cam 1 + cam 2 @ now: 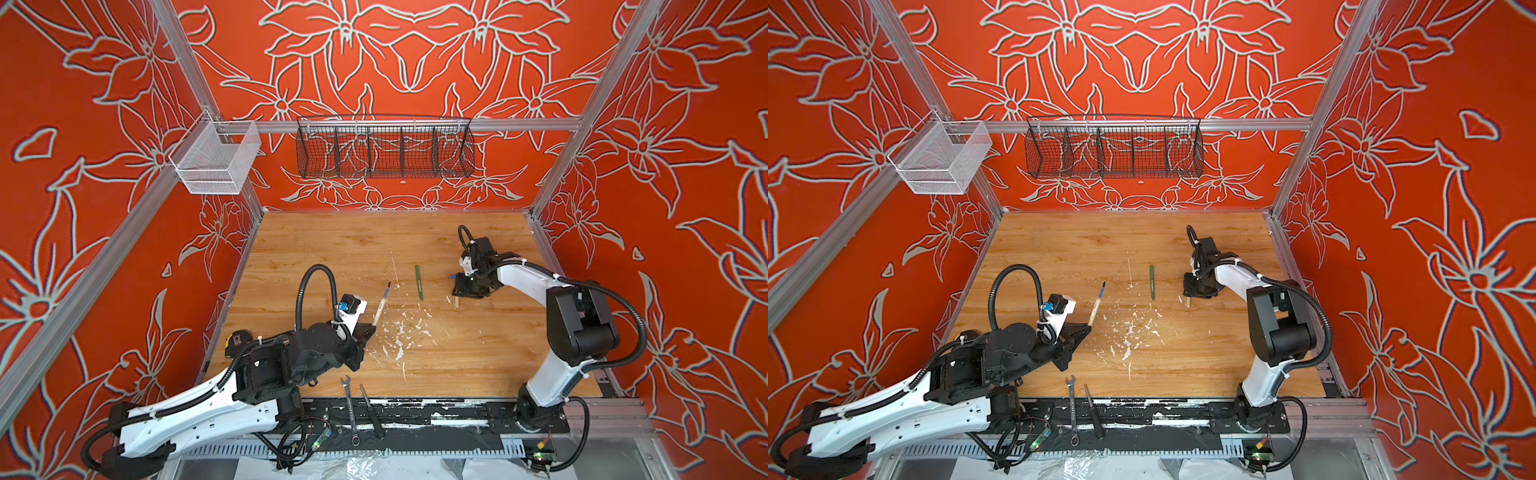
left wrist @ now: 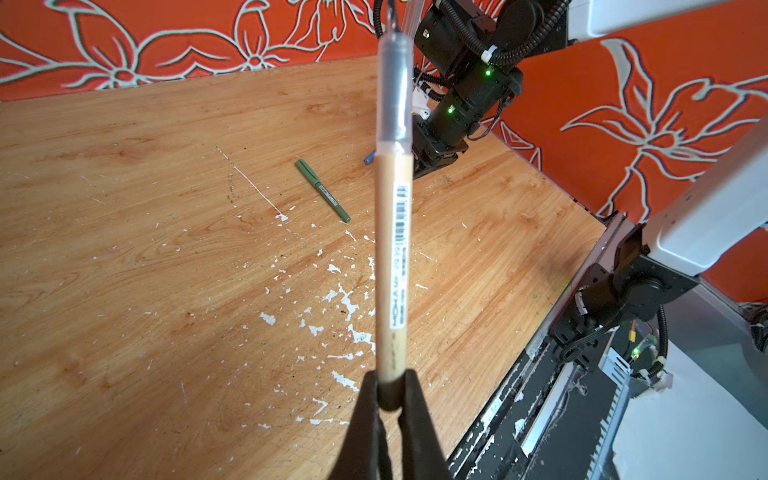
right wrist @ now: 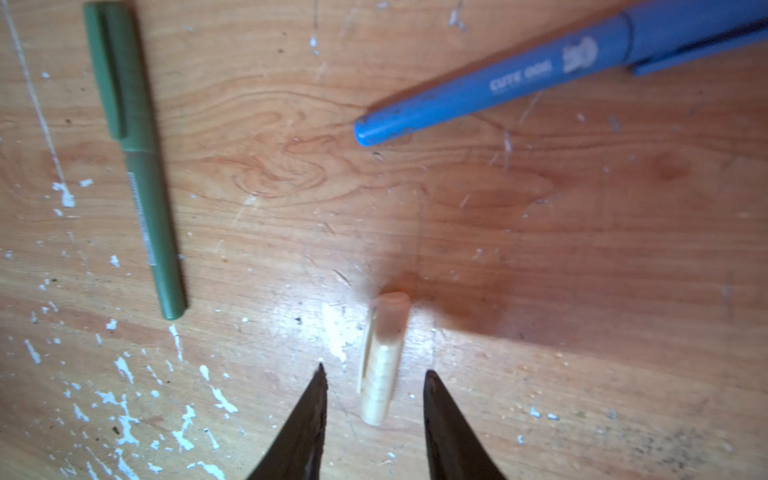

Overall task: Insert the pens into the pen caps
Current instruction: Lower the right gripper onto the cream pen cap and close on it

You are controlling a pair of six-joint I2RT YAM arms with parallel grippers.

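Scratched wooden table [image 1: 324,249], red floral walls [image 1: 415,62]; left gripper [image 2: 390,384] clamps tan pen [image 2: 392,249]; right gripper [image 3: 375,370] parted astride tan cap [image 3: 387,324]

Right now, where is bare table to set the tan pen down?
Bare: the far strip of table beyond the green pen, and the chipped near middle. Crowded: by the right gripper, where the tan cap and blue pen lie.

3 pens: tan pen [image 2: 392,249], green pen [image 1: 419,282], blue pen [image 3: 478,91]. 3 caps, 1 loose: cream cap [image 3: 380,361]. 1 wrench [image 1: 350,409], 1 blk tool [image 1: 371,411]. 2 baskets: white basket [image 1: 216,166], blk basket [image 1: 384,151].
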